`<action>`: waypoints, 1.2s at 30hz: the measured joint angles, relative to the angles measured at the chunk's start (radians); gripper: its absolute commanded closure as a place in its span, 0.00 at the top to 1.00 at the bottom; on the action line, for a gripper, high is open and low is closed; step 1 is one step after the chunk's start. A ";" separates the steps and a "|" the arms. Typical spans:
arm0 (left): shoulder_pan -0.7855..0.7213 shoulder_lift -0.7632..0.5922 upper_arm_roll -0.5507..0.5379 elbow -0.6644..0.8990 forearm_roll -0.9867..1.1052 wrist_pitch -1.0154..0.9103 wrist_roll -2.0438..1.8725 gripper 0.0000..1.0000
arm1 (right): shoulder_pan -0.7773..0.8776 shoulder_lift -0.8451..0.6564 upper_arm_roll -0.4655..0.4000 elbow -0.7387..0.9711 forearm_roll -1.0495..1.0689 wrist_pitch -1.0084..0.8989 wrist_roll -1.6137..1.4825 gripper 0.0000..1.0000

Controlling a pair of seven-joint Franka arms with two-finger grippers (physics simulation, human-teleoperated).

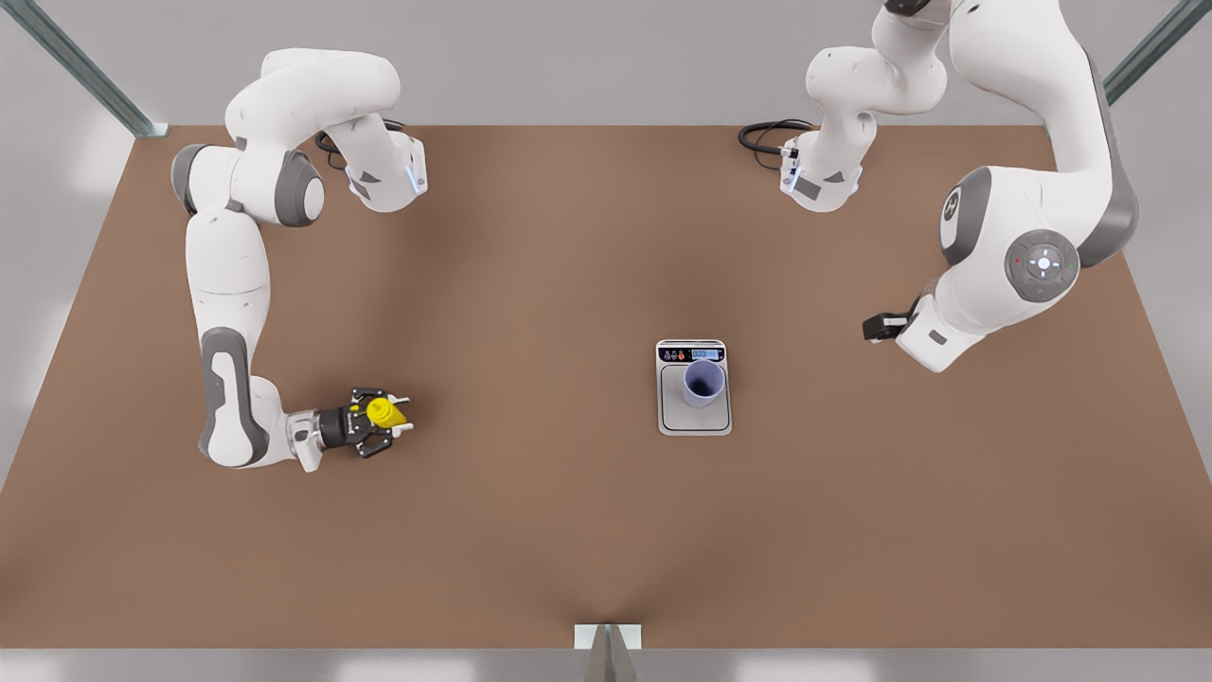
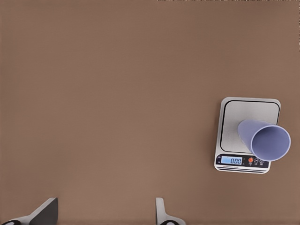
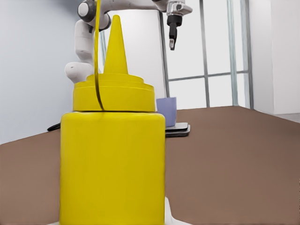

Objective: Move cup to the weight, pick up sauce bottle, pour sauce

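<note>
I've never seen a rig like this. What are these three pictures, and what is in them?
These are simulator renders of two white robot arms at a brown table. The front view looks down from above; the other two views come from cameras on the arms' wrists. A lavender cup stands on a silver kitchen scale. The right hand, on the front view's left, is around the yellow sauce bottle; whether it grips the bottle I cannot tell. The left hand waits open and empty, looking down at the scale.
</note>
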 measured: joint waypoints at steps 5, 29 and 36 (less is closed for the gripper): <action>0.000 0.001 0.000 0.000 0.000 0.000 0.000 1.00 | 0.000 0.001 -0.002 0.000 -0.002 0.001 0.004 0.94; -0.016 -0.001 0.000 0.000 0.000 -0.014 -0.005 1.00 | -0.009 0.003 -0.005 -0.001 -0.012 0.002 0.017 1.00; -0.017 -0.001 0.000 0.000 0.000 -0.018 -0.010 1.00 | -0.009 0.003 -0.005 -0.001 -0.012 0.004 0.015 1.00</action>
